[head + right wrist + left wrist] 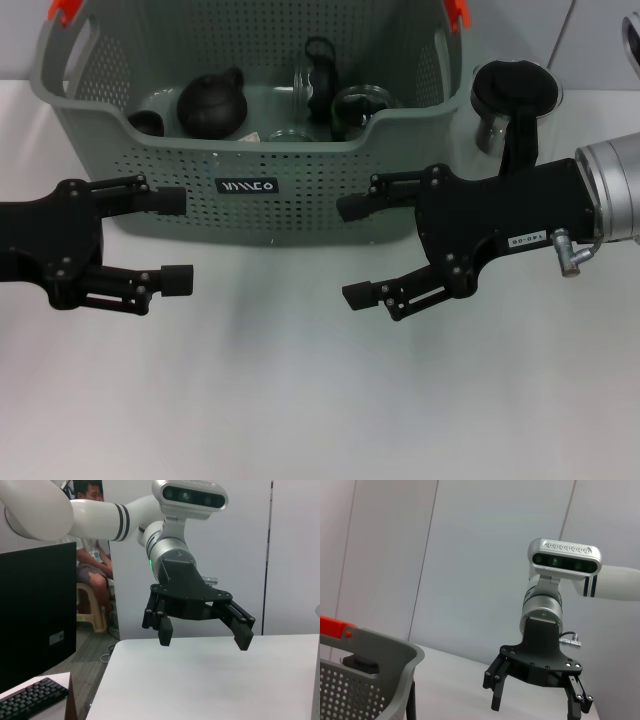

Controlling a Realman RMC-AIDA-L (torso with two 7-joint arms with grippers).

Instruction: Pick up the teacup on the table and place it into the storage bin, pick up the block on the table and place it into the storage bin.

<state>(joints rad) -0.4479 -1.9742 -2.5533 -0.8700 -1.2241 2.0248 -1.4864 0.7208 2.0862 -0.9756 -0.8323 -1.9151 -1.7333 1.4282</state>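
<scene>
I have both arms parked well above the white tabletop, just in front of the big grey plastic storage bin full of little holes. My left end effector sits in front of the bin's left half. Its two black fingers are spread apart and hold nothing. My right end effector sits in front of the bin's right half, also spread wide and holding nothing. They point toward each other, with bare tabletop between them.

Inside the bin I see a round dark teapot, a small dark teacup next to it, and some clear glass pieces. I think the cup is already where it belongs. I cannot spot a block, not in the bin and not on the tabletop, so I cannot tell where it is.

A glass jug with a black lid stands on the tabletop just right of the bin, behind my right arm.

I think the arms wait well above the table and out in front like this so nothing bumps the bin.
</scene>
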